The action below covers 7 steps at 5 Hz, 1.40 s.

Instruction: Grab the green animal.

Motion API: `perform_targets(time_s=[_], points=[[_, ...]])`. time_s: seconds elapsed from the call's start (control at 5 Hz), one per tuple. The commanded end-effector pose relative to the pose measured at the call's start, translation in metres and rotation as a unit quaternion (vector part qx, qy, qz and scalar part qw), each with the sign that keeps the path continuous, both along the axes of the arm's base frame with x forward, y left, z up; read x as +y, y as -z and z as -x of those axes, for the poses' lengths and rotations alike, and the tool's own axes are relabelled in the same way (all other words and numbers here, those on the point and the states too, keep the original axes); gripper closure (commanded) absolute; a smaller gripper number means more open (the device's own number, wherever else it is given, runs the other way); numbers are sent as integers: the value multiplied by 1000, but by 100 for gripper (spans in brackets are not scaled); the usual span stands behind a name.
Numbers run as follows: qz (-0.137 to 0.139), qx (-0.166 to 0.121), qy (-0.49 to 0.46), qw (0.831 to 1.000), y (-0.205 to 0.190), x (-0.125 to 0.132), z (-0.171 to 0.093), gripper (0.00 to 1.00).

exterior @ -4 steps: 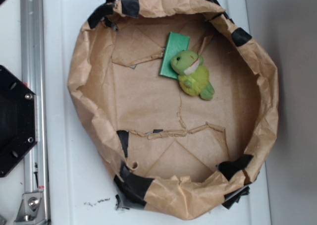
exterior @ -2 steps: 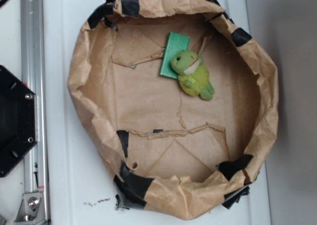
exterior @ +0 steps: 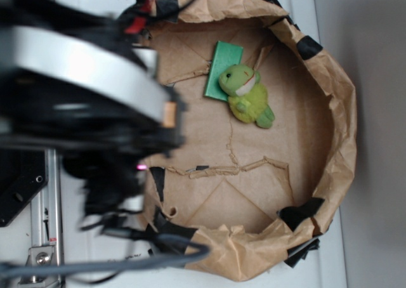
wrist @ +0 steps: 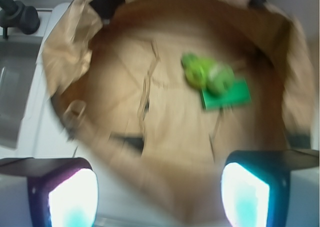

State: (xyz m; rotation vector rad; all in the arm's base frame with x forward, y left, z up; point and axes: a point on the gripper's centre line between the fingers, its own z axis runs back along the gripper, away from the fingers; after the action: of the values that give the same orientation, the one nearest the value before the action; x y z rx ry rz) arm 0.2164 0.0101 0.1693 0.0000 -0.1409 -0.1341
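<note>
The green animal [exterior: 247,94] is a small yellow-green plush frog. It lies on the floor of a brown paper basin [exterior: 342,110], in its upper middle, with its head resting on a flat green block [exterior: 222,65]. My arm [exterior: 82,78] is a blurred dark and silver mass over the basin's left rim, well left of the frog. In the wrist view the frog [wrist: 205,73] and the block [wrist: 227,96] sit far ahead, above centre. My gripper [wrist: 157,197] is open and empty, its two pale fingers [wrist: 72,199] wide apart above the basin's near rim [wrist: 65,42].
The basin's crumpled walls are patched with black tape [exterior: 307,47] and stand on a white surface [exterior: 95,237]. An aluminium rail [exterior: 44,250] and a black base plate [exterior: 19,186] lie to the left. A grey floor [exterior: 374,142] lies to the right.
My arm has swung into the exterior view from the left and now covers the basin's left rim. The frog and the green block have not moved.
</note>
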Motion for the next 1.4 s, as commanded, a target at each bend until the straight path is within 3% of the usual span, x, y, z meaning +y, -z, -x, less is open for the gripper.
perform_targets(time_s=[0.0, 0.2, 0.6, 0.8, 1.0, 1.2], points=[[-85, -16, 158, 984, 58, 16, -52, 0], [-121, 25, 227, 966, 107, 21, -53, 0], [-171, 11, 215, 961, 134, 55, -87, 0], [-156, 13, 196, 968, 132, 72, -89, 0], [-149, 18, 175, 973, 135, 83, -88, 45], [-154, 14, 168, 974, 128, 85, -87, 100]])
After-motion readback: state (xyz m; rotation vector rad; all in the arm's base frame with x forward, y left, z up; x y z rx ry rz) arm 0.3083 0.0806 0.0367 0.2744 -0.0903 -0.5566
